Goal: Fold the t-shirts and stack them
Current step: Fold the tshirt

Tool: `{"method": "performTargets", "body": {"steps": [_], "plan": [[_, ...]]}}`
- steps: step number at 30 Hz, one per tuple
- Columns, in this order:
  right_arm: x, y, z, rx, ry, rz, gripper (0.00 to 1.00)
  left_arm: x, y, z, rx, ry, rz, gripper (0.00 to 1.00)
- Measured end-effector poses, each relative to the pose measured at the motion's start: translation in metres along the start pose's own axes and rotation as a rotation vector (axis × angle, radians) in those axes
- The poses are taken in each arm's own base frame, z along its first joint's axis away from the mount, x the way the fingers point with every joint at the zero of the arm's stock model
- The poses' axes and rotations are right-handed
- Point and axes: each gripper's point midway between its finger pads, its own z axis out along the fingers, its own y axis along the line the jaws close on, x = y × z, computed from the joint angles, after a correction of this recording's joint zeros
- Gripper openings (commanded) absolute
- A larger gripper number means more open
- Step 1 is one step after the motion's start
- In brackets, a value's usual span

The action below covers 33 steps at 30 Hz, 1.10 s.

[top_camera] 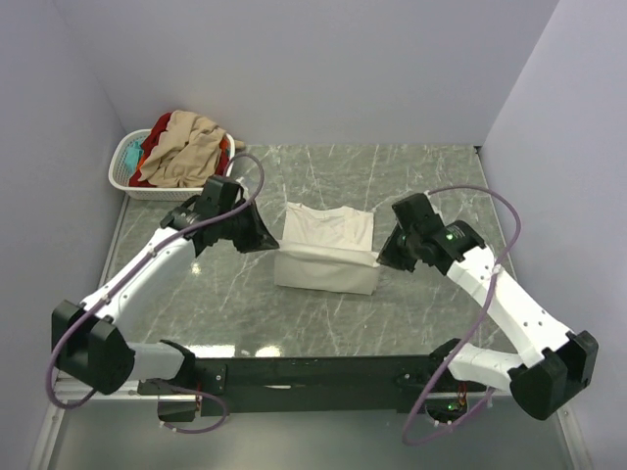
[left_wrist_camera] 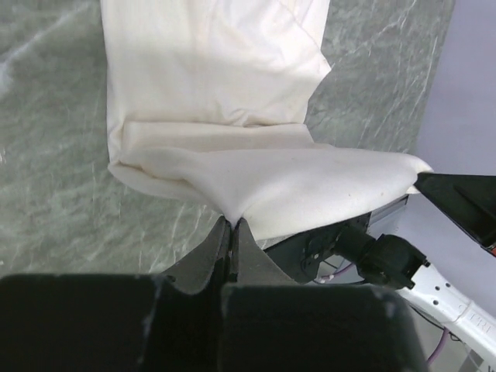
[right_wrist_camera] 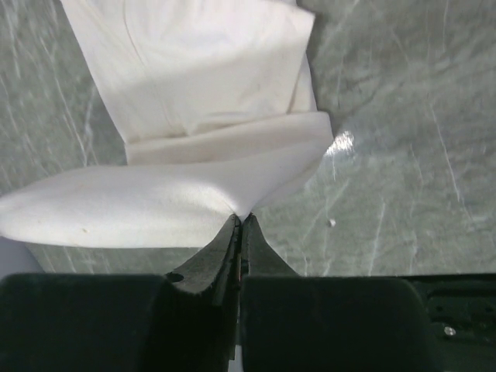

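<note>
So the left claw (left_wrist_camera: pixel 232 226) and right claw (right_wrist_camera: pixel 241 218) are each pinched tight on the cream t-shirt (top_camera: pixel 326 253) stretched between them.

White slotted basket (top_camera: pixel 120 168) sits at the marble table's (top_camera: pixel 323 323) far-left corner.

1. The right gripper (right_wrist_camera: pixel 240 226) has its jaws pressed together on a pinch of the cream-white t-shirt (right_wrist_camera: pixel 194 70).
2. From the pinch, a raised fold of the cloth stretches away to the left, lifted off the marble table (right_wrist_camera: pixel 403 155).
3. Farther off, the rest of the shirt lies flat on the table.
4. Grey-green veined marble shows to the right of the shirt.
</note>
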Motion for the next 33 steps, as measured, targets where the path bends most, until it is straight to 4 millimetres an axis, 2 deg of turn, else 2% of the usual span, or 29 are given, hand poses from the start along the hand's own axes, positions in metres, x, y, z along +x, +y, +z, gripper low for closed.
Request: {"method": "performTargets", "body": {"steps": [5,13,20,27,33], "plan": [[-0.029,0.009,0.011,0.015,-0.017,0.002,0.0,-0.026,-0.003,0.016,0.017,0.009,0.004,0.0],[-0.07,0.025,0.046,0.061,0.001,-0.017,0.0,-0.078,-0.005,0.043,0.041,0.008,-0.003,0.0],[-0.105,0.04,0.082,0.09,0.014,-0.039,0.0,-0.105,0.014,0.081,0.048,0.051,-0.042,0.0],[-0.12,0.034,0.12,0.14,0.062,-0.039,0.0,-0.125,0.026,0.115,0.071,0.091,-0.074,0.0],[-0.127,0.03,0.146,0.161,0.099,-0.039,0.0,-0.136,0.033,0.135,0.071,0.105,-0.077,0.0]]}}
